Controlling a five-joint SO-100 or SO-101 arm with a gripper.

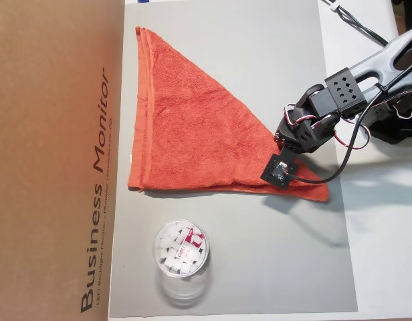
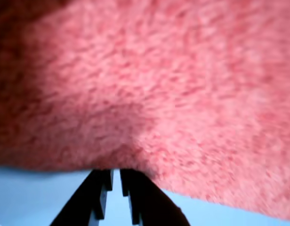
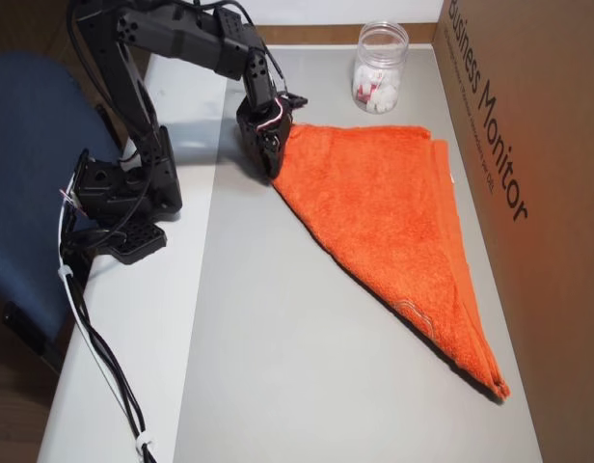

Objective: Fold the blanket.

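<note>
The blanket (image 1: 192, 127) is an orange-red terry towel lying as a triangle on the grey mat (image 1: 259, 267), a hemmed side along the cardboard box. In both overhead views my gripper (image 1: 281, 148) (image 3: 274, 164) points down at the triangle's corner nearest the arm. The wrist view is almost filled by the fuzzy blanket (image 2: 159, 84). There my gripper (image 2: 116, 172) has its two black fingers (image 2: 100, 193) nearly together, only a thin slit between them, and the tips meet the cloth's edge. The blanket (image 3: 384, 193) lies flat apart from that corner.
A brown cardboard box (image 1: 52, 160) (image 3: 528, 116) walls off one side of the mat. A clear plastic cup (image 1: 181, 251) (image 3: 379, 68) holding white pieces stands on the mat near another corner of the blanket. The arm's base (image 3: 123, 193) and its cables sit on the white table beside a blue chair (image 3: 27, 145).
</note>
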